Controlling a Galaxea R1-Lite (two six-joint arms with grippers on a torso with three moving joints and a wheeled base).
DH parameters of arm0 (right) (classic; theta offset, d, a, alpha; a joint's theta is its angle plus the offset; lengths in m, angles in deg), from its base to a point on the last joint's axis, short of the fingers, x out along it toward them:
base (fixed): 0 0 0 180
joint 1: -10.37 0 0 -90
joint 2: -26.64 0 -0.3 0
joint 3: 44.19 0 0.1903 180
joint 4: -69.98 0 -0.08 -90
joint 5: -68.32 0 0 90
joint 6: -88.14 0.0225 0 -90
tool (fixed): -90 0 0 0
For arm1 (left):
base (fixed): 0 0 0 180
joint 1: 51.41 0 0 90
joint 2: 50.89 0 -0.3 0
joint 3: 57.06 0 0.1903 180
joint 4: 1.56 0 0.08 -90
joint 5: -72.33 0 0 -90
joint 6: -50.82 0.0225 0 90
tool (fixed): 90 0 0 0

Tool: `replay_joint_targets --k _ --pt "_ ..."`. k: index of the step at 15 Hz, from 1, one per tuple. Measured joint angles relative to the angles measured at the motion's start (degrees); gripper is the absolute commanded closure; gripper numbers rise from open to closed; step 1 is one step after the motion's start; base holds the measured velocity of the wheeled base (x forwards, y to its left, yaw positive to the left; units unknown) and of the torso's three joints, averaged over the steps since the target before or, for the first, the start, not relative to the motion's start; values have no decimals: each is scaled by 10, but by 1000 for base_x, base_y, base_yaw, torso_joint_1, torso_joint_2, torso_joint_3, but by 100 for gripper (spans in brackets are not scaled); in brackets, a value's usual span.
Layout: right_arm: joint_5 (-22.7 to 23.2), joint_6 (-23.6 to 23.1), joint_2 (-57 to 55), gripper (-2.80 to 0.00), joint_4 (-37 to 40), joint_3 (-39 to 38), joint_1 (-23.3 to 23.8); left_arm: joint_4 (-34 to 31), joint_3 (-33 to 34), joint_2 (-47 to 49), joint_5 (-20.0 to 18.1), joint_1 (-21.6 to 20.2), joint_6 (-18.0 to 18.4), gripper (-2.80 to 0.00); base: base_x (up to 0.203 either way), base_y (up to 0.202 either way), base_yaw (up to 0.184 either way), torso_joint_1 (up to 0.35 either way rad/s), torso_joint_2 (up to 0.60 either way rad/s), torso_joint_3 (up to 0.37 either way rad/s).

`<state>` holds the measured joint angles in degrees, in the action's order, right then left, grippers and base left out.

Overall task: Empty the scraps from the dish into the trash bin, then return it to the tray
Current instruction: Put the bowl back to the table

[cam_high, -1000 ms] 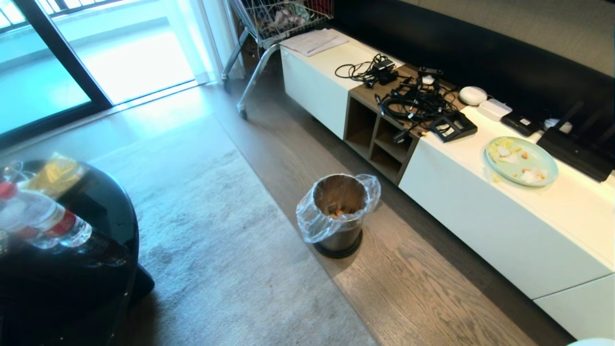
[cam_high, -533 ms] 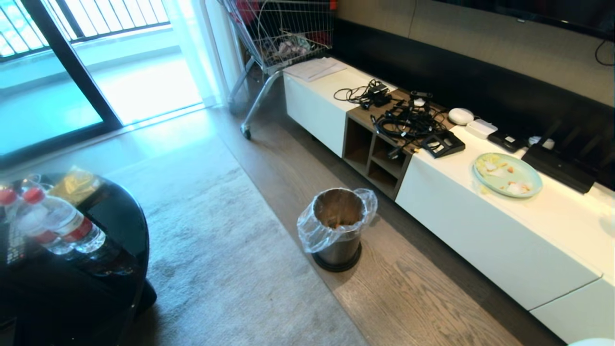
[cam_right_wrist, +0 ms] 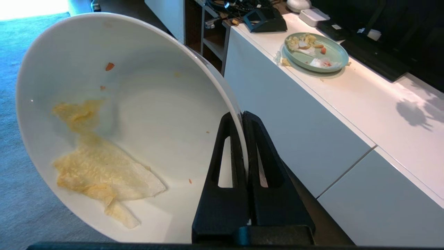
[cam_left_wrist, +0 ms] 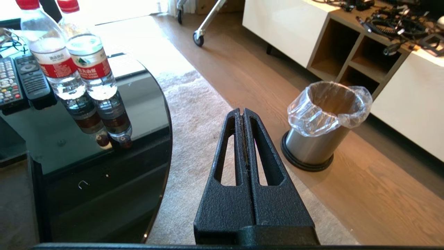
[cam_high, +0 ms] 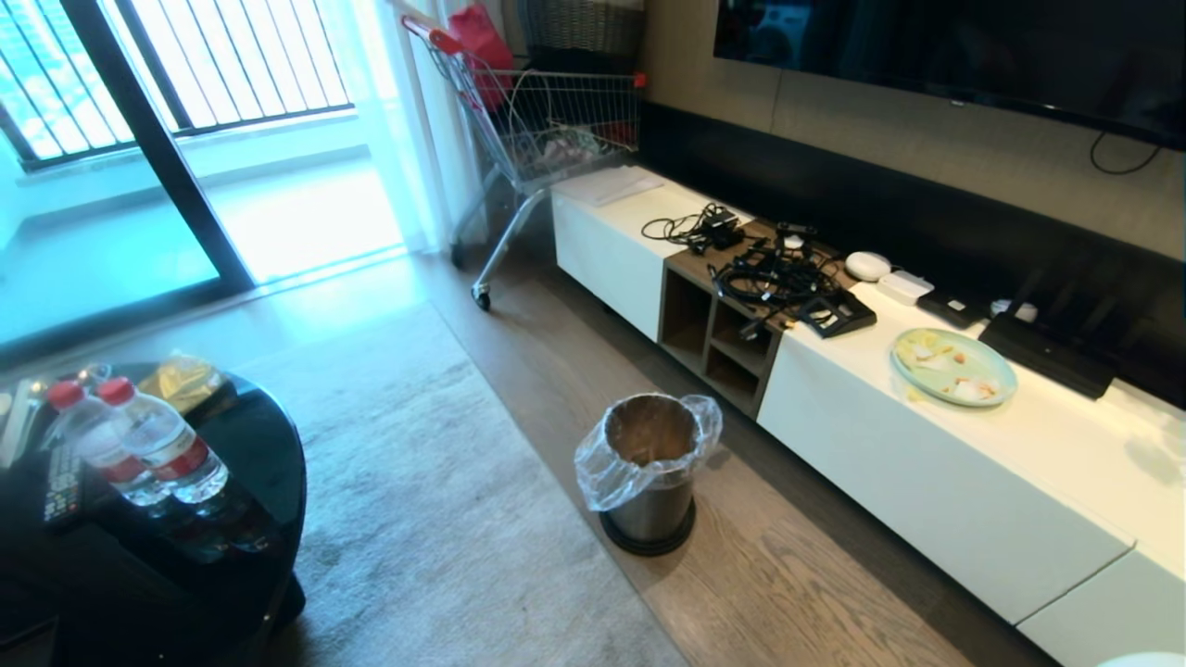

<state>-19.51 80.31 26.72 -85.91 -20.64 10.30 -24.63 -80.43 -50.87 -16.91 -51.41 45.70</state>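
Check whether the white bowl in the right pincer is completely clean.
No, the white bowl clamped in the right pincer has yellowish smears and small orange bits inside.

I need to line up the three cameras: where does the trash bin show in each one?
Head view: the trash bin stands on the wood floor at lower centre, between the grey rug and the white cabinet.
Left wrist view: it sits right of centre, just beyond the left gripper.
Right wrist view: not in it.
Shared landmark: the pale green plate on the cabinet, though the left wrist view misses it.
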Motion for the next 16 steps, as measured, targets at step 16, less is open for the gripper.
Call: replay_joint_targets --k 16 --pt "0 0 0 0 0 0 0 0 0 0 0 0 2 0 0 0 0 1 0 20"
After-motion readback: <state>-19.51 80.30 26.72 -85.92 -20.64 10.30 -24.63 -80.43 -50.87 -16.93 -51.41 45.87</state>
